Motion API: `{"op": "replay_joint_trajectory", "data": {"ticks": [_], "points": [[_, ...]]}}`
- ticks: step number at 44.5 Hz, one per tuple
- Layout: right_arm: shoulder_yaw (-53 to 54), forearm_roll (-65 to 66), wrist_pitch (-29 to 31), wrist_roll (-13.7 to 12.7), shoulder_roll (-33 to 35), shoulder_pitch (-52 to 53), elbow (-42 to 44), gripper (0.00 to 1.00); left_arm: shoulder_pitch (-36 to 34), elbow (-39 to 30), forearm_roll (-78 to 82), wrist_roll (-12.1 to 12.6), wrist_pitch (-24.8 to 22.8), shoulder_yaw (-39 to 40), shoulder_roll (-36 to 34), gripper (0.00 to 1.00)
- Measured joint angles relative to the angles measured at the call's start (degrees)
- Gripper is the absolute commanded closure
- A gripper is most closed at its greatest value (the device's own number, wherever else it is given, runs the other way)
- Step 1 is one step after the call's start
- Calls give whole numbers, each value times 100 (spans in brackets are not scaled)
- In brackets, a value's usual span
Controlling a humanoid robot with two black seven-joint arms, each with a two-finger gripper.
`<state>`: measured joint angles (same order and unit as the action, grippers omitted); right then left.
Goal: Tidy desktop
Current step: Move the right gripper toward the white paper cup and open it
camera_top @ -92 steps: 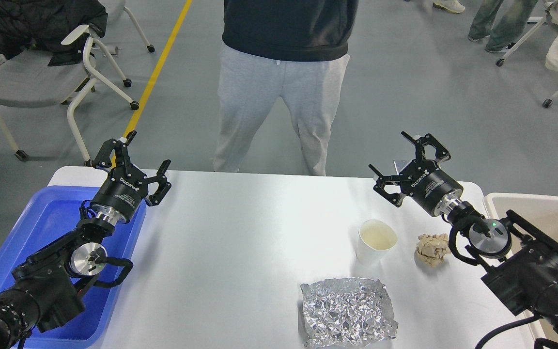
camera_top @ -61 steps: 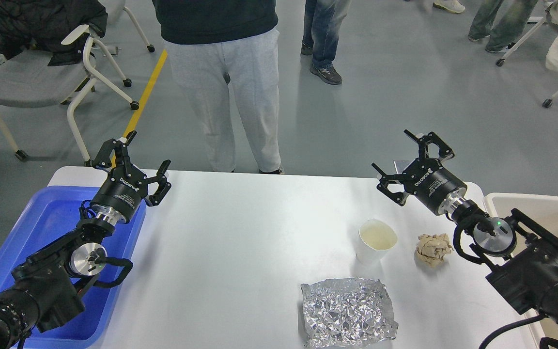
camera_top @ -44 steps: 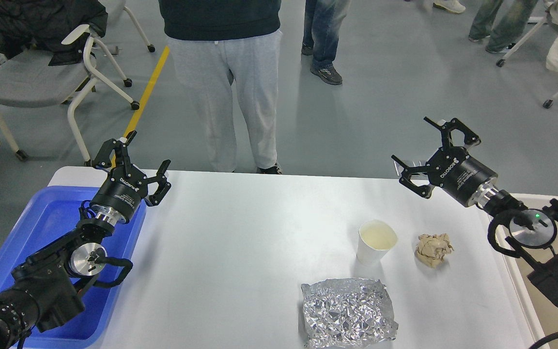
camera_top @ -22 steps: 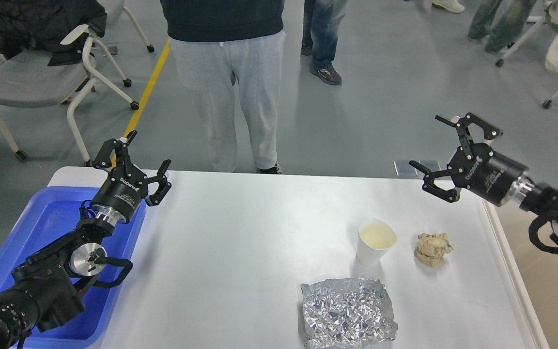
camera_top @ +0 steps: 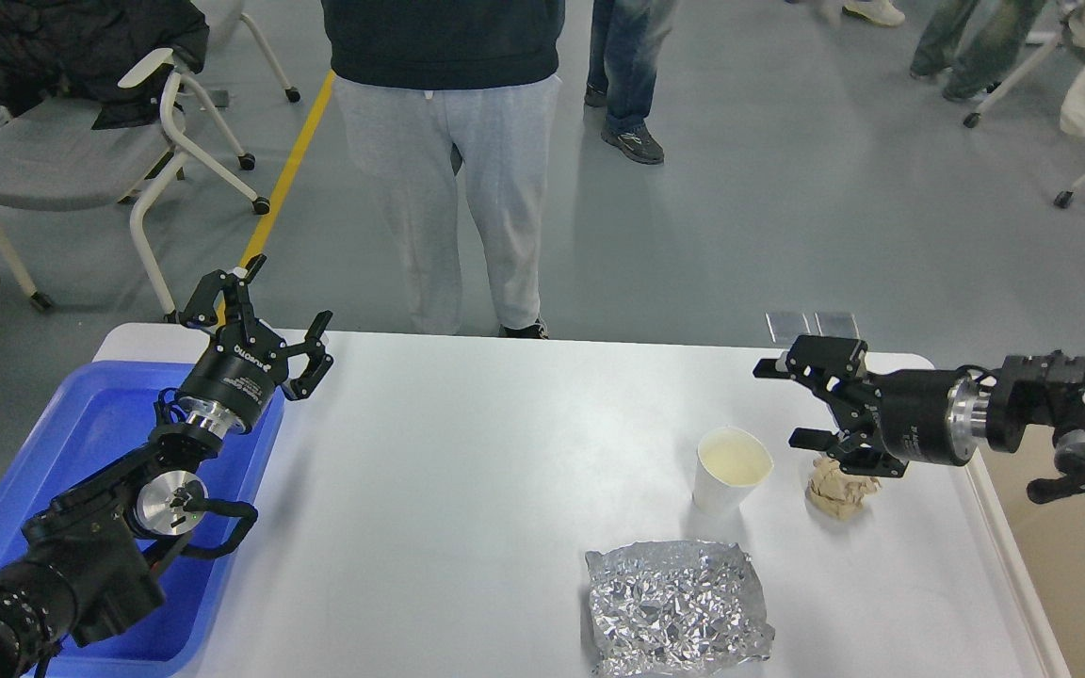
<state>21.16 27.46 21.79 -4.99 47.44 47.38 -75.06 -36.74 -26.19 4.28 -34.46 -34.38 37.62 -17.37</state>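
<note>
The white desktop [camera_top: 467, 490] holds a white paper cup [camera_top: 731, 469], a crumpled beige paper ball [camera_top: 842, 493] to the cup's right, and a crumpled sheet of silver foil [camera_top: 676, 606] near the front edge. My right gripper [camera_top: 785, 403] is open, raised well above the desktop, slanting down and pointing left, just right of the cup and above the paper ball. My left gripper [camera_top: 282, 299] is open and empty, raised over the desktop's far left corner beside the blue tray [camera_top: 43, 452].
A beige tub [camera_top: 1084, 565] stands off the desktop's right edge. A person in grey trousers [camera_top: 453, 179] stands at the far edge. Chairs [camera_top: 81, 141] stand on the floor at far left and far right.
</note>
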Motion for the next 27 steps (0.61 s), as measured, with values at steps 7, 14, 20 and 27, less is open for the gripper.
{"op": "replay_joint_trajectory", "data": {"ticks": [7,14,20,27], "points": [[-667,652,-166,-11,-98,243,118,0,0,0,1,0,-9,0,-3,0],[-1011,1026,-299,-12,-281,345,330,0,0,0,3,0,-8,0,-4,0],[-1208,1234,-423,-10,-544,404,606,0,0,0,3,0,-8,0,-3,0],[-1408,1378,-541,10,-939,440,1054,0,0,0,3,0,-8,0,-3,0]]}}
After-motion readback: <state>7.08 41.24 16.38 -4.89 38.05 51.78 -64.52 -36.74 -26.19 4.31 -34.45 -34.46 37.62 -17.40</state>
